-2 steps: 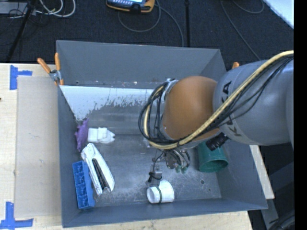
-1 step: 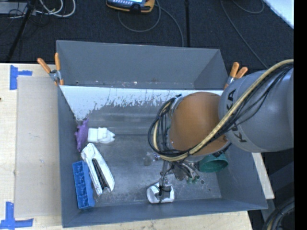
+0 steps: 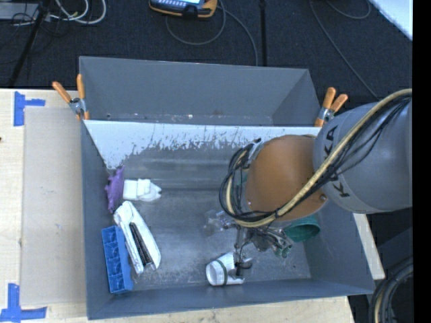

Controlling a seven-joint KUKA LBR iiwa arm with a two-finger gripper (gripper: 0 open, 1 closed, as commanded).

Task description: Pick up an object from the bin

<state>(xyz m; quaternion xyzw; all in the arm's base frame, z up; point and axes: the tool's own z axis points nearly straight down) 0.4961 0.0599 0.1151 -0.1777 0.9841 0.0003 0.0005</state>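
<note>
My gripper [image 3: 241,261] hangs below the arm's orange cover, low in the front right part of the bin. Its tip is right at a small white cylinder [image 3: 221,272] that lies on its side near the bin's front wall; whether it grips the cylinder I cannot tell. A dark green cup [image 3: 304,231] lies just to the right of the gripper, partly hidden by the arm. A small clear plastic piece [image 3: 214,222] rests on the floor to the gripper's upper left.
Along the left wall lie a purple thing [image 3: 114,187], a white lump [image 3: 143,191], a white packet with a black stripe [image 3: 138,237] and a blue ridged tray [image 3: 116,260]. The arm and its cables cover the bin's right side.
</note>
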